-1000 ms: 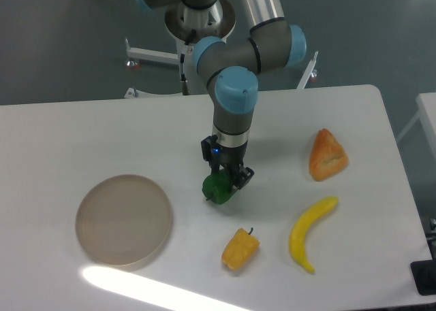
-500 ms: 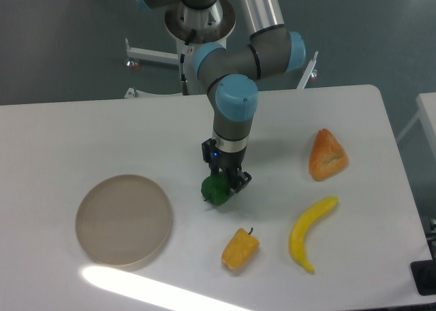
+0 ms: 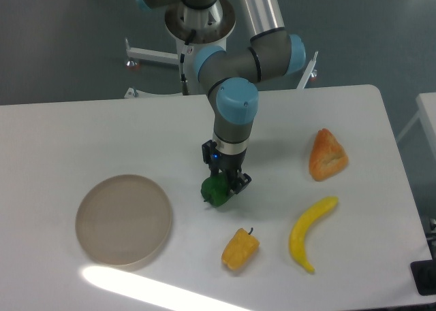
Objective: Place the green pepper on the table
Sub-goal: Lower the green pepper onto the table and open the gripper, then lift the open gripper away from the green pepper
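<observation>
The green pepper point(image 3: 215, 191) is small, glossy and dark green, and sits at the middle of the white table point(image 3: 102, 134), between the plate and the banana. My gripper point(image 3: 224, 182) points straight down and is shut on the green pepper, its black fingers on either side of the pepper's upper right part. The pepper is down at the tabletop; I cannot tell whether it touches the surface. The arm's blue and grey wrist rises directly above it.
A round beige plate point(image 3: 123, 219) lies at the front left. A yellow-orange pepper point(image 3: 240, 249) lies just in front of the gripper. A yellow banana point(image 3: 308, 233) and an orange wedge-shaped item point(image 3: 328, 155) lie to the right.
The gripper and the green pepper have barely moved. The grip stays shut on the pepper.
</observation>
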You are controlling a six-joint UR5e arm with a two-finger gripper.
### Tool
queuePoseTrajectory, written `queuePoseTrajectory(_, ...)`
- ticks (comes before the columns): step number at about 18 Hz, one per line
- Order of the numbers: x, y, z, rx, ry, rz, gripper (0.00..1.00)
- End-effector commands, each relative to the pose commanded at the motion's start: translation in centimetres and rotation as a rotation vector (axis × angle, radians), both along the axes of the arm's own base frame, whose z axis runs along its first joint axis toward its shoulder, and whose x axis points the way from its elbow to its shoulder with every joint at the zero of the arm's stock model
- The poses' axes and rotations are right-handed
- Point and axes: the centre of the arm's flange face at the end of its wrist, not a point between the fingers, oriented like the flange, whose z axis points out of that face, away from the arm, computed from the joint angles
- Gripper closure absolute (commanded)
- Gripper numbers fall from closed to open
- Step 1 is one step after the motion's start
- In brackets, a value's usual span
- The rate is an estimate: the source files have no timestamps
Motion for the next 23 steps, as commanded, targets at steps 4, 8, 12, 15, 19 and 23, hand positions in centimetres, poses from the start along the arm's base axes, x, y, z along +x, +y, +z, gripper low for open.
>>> queuePoseTrajectory(4,-0.3,-0.2,0.5,0.009,0.003,0.007,0.0)
queuePoseTrajectory(8,-0.5,-0.3,0.8,0.013,0.005,0.01,0.0)
queuePoseTrajectory(12,-1.4,-0.8,1.7,0.019,0.017,0.029,0.0)
queuePoseTrajectory(15,-3.8,-1.1,3.5,0.038,0.038,0.061,0.0)
queuePoseTrajectory(19,-6.4,-1.1,6.0,0.073,0.069,0.084,0.0)
queuePoseTrajectory(23,-8.8,-0.4,8.4,0.105,0.097,0.1,0.0)
